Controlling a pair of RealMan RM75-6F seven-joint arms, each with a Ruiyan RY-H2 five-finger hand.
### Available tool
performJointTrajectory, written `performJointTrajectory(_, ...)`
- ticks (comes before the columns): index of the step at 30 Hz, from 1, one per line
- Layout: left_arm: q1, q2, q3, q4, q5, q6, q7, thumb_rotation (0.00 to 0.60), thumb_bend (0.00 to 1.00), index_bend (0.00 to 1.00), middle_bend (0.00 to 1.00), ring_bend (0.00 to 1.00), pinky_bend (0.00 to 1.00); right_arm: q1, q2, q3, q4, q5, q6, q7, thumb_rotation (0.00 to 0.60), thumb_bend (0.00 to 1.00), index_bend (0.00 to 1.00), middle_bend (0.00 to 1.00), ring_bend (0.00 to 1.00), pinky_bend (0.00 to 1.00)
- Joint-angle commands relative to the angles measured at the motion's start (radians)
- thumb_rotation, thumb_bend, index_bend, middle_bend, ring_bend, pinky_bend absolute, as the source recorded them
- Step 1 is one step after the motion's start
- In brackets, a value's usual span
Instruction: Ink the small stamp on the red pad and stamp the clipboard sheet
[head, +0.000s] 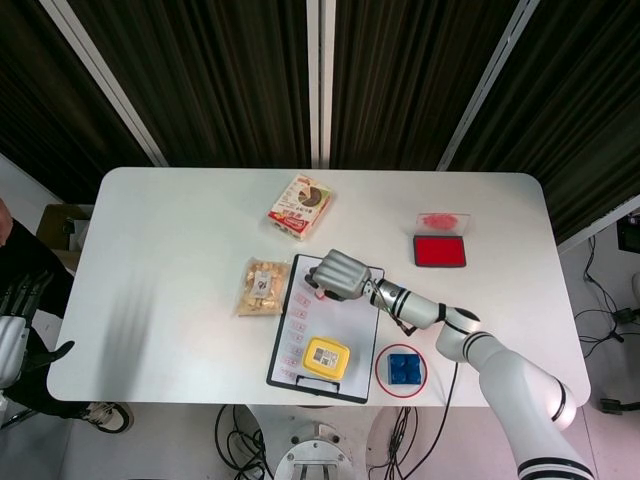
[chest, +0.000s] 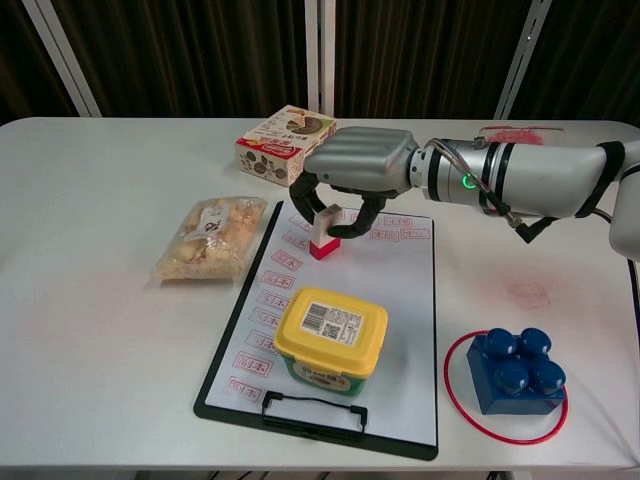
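Right hand (chest: 358, 165) fingers clamped on stamp (chest: 322, 232), its red base on the sheet (chest: 395, 300) at 12 o'clock from the tub (chest: 330, 340). Press straight down, no sliding (blank paper lies rightward). Left hand (head: 12, 325) idle, fingers apart.

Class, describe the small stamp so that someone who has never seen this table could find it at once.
Find the black clipboard at the table's front. Over the far end of its sheet, the right hand holds the small stamp: a pale upright block with a red base, unlike the flat red prints around it.
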Motion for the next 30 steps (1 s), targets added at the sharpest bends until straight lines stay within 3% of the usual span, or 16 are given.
performJointTrajectory(1, 0.0, 0.0, 0.0, 0.0, 0.001, 0.001, -0.001, 0.6, 0.0, 0.07, 0.07, 0.05, 0.16, -0.002, -0.006, -0.001, 0.006, 0.004, -0.003, -0.003, 0.6, 0.44, 1.0, 0.84, 0.91, 1.0)
performJointTrajectory(30, 0.004, -0.002, -0.002, 0.013, -0.003, 0.003, -0.015, 0.6, 0.0, 0.07, 0.07, 0.05, 0.16, -0.017, -0.048, -0.01, 0.056, 0.021, 0.003, -0.018, 0.6, 0.44, 1.0, 0.87, 0.91, 1.0)
